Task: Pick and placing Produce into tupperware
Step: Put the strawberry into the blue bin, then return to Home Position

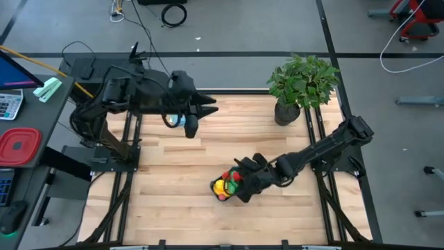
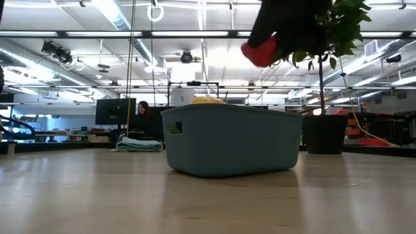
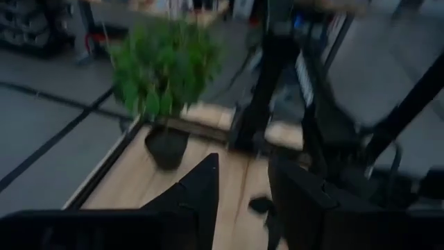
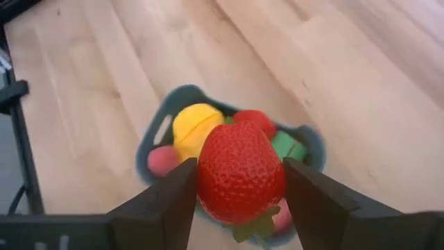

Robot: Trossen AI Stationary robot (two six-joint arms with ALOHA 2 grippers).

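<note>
holding strawberry (image 4: 239, 170) above tub (image 4: 158, 125) | right gripper (image 4: 239, 198) | table open around

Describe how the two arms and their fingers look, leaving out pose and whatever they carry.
Both arms are dark, nearly black, built from chunky jointed segments. The left arm trails black cables toward the table edge. The right arm looks slimmer, with blocky joints. The right gripper has flat, matte black, wedge-shaped fingers; the left gripper has similar tapered ones.

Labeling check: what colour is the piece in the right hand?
Red strawberry, green leaves at its base; right wrist view shows it best.
</note>
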